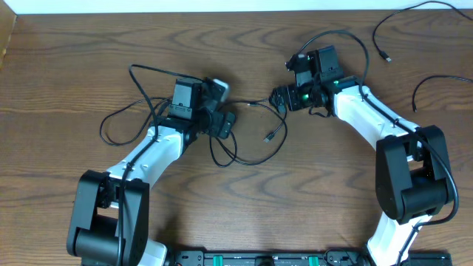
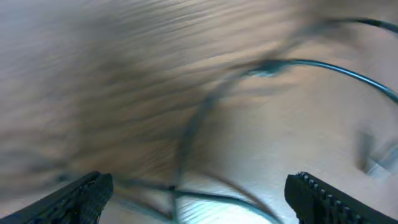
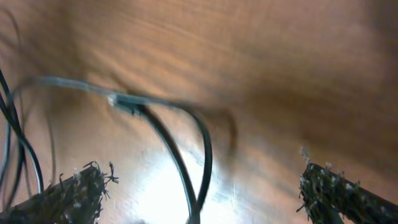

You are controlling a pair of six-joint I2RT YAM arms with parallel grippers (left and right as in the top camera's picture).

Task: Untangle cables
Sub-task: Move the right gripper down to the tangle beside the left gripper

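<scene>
Both arms are down low over the brown wood-grain table. The left gripper has its fingers spread wide, and so does the right gripper, with nothing pinched. The thin black cables sprawl in loose loops mid-table, beneath and between them.
</scene>
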